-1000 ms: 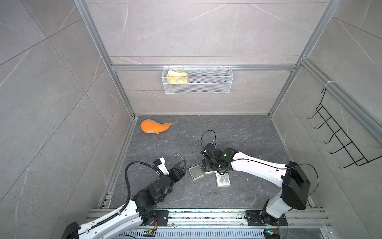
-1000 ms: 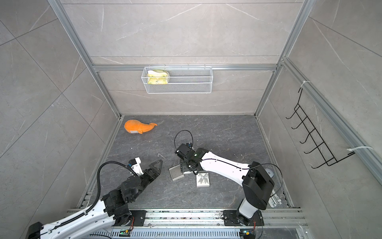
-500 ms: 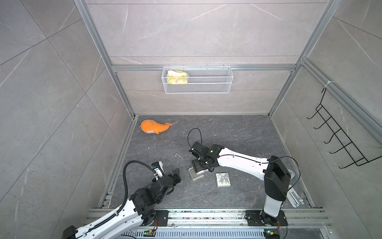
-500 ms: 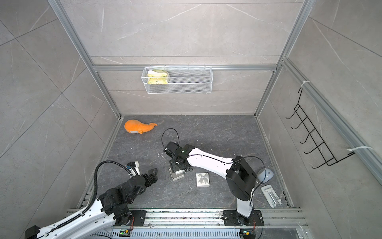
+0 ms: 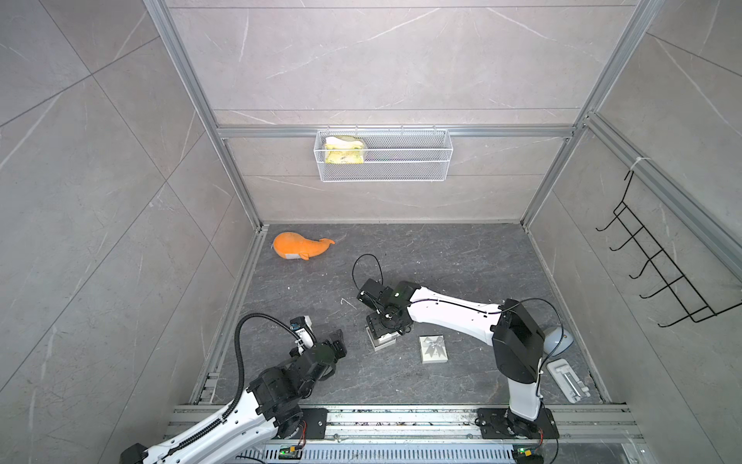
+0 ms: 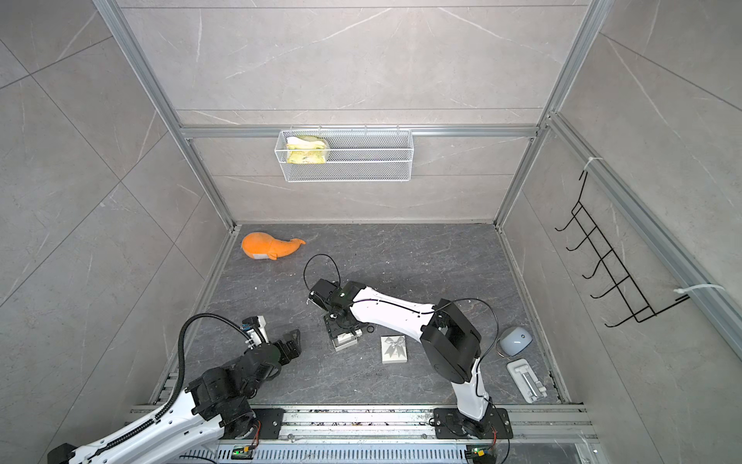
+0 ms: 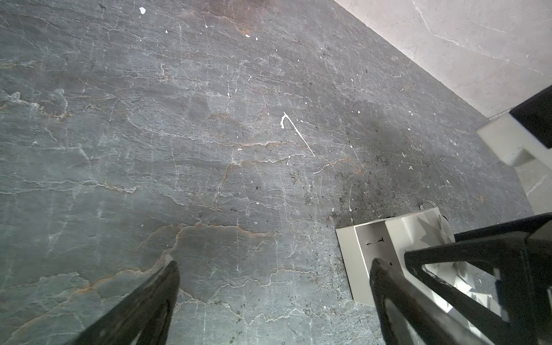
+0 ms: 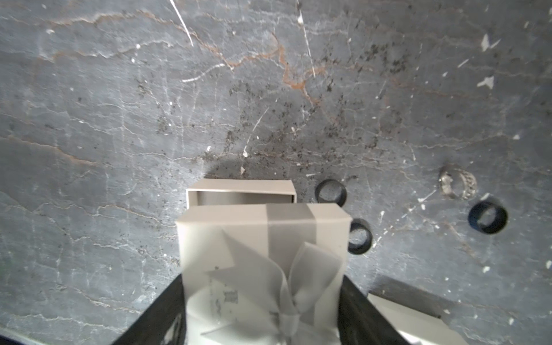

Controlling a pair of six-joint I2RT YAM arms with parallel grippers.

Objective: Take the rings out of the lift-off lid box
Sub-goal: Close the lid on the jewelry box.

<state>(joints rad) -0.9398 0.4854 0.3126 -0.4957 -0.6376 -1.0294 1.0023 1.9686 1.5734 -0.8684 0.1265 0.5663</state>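
Note:
In the right wrist view my right gripper (image 8: 263, 286) is shut on a white lid with a grey bow (image 8: 263, 254). The lid hangs just over the open white box base (image 8: 239, 194), offset from it, so part of the empty inside shows. Three black rings (image 8: 330, 192) (image 8: 360, 237) (image 8: 487, 216) lie on the dark floor beside the box. In a top view one ring (image 6: 369, 329) shows by the box (image 6: 345, 341). My left gripper (image 5: 337, 341) is open and empty, left of the box (image 5: 380, 343). Its fingers (image 7: 155, 298) stand wide apart over bare floor.
A second white bow-topped gift box (image 5: 433, 348) sits right of the open one. A silvery ring (image 8: 457, 186) lies among the black ones. An orange plush whale (image 5: 299, 247) lies back left. A grey mouse (image 5: 558, 341) and white holder (image 5: 568, 379) sit front right.
My right gripper has swung left and now stands over the open box; its elbow followed. My left arm has drawn back toward the front left, still open.

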